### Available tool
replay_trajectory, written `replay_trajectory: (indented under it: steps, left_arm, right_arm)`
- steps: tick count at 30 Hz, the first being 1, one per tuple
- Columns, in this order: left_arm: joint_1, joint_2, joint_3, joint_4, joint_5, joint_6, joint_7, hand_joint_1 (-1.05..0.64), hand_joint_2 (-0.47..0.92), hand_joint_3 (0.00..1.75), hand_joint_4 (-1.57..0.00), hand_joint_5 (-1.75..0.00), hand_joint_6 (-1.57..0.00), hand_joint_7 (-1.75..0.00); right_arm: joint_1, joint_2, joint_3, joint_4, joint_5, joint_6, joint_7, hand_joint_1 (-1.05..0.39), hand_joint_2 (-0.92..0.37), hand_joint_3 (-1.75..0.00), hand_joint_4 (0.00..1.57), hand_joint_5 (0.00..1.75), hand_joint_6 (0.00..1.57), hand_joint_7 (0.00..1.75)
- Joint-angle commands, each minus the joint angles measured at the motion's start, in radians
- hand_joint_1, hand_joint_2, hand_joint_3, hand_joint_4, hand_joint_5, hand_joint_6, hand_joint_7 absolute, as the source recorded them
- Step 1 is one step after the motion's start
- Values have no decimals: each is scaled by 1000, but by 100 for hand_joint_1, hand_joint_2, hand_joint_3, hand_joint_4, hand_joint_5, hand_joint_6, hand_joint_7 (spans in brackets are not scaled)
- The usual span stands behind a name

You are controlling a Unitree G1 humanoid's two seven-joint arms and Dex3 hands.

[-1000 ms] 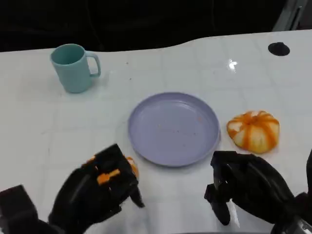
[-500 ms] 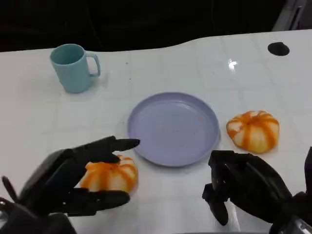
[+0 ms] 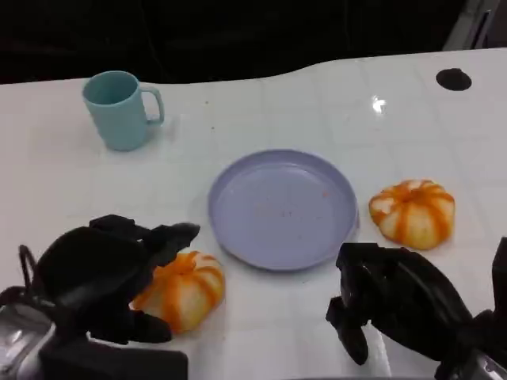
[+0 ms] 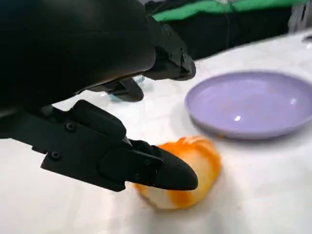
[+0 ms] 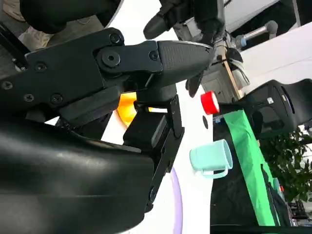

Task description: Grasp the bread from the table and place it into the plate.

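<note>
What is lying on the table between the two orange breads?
In the head view, the purple plate lies between the left bread and the right bread. It holds nothing but a few crumbs.

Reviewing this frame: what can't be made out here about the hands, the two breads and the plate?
- Left hand and near bread: head view, the hand covers the bread's left side; firm grip cannot be told.
- Same bread: left wrist view, blurred, partly behind a finger.
- Right hand: head view, cut by the lower edge; fingers unclear.
- Plate: right wrist view, a sliver behind the hand.
- Far bread: underside hidden.
</note>
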Motion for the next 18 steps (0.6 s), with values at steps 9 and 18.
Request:
replay_trajectory:
  steps: [9,18]
  left_arm:
    - [-201,-15,-149,329,24,83,-8,-79,92,10,-21,-21,-16,0]
    - [-249,-45,-194,514,-35,51,124,-71,92,9,-31,-22,-26,-4]
  right_arm:
    - [7,-11,-13,-17,12,-6,2,-94,-92,-37,128,161,110,152]
    - [13,-15,-12,-27,9,-2,-3,-95,-92,-37,129,161,111,153]
